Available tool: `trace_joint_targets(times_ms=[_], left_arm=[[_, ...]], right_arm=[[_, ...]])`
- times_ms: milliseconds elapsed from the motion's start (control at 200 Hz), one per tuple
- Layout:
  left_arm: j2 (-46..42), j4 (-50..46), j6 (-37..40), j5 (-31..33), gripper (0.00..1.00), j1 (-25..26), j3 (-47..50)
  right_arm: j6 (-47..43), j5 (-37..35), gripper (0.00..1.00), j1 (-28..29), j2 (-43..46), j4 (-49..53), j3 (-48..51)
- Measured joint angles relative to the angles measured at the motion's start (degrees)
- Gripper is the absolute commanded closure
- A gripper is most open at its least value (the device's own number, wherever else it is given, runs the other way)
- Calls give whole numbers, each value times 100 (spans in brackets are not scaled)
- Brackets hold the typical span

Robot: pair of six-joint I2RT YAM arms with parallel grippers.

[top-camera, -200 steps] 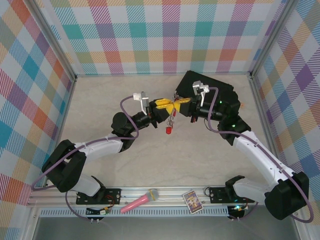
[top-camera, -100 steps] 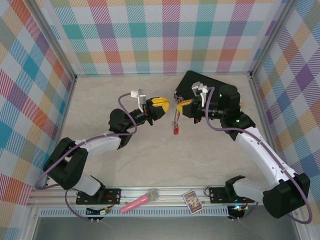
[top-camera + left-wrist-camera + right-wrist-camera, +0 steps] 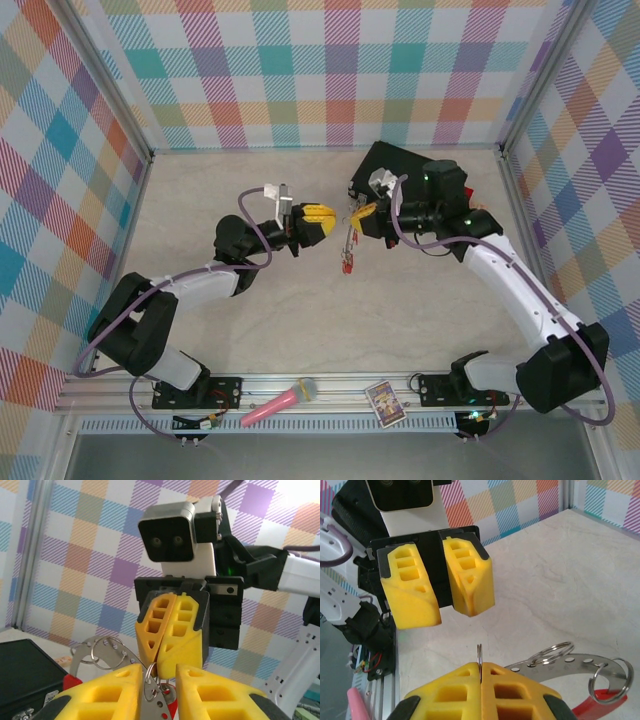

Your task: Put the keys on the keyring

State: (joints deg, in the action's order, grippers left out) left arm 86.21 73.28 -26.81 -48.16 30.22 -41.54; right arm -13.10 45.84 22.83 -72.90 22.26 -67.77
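Observation:
My right gripper (image 3: 360, 212) is shut on the edge of a thin metal split ring (image 3: 480, 652). From that ring hangs the keyring (image 3: 346, 242), a curved perforated metal band (image 3: 570, 664) carrying small rings. A red piece (image 3: 345, 266) dangles at the bottom of the bunch; whether it is one of the keys I cannot tell. My left gripper (image 3: 325, 220) sits just left of the bunch, its yellow fingers (image 3: 415, 600) a little apart with nothing between them. In the left wrist view the band (image 3: 150, 707) and a red tag (image 3: 172, 711) hang beyond my left gripper (image 3: 160, 672), under the shut right gripper (image 3: 161, 660).
A black case (image 3: 420, 165) lies behind the right gripper at the back of the table. A pink microphone (image 3: 280, 402) and a small card (image 3: 384, 402) rest on the front rail. Checked walls close in the left, back and right sides.
My left gripper has pulled back to the left, away from the right gripper's tips. The right gripper has turned and the hanging bunch has swung with it.

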Motion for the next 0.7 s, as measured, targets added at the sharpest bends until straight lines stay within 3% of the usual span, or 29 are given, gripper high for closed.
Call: trace_joint_targets(times_ms=[325, 700], left_arm=[[31, -664, 544, -435, 76, -4, -4], [31, -1338, 977, -457, 70, -4, -149]], right_arm=[[-573, 245, 100, 7, -337, 608, -306], [-717, 247, 100, 164, -345, 743, -306]])
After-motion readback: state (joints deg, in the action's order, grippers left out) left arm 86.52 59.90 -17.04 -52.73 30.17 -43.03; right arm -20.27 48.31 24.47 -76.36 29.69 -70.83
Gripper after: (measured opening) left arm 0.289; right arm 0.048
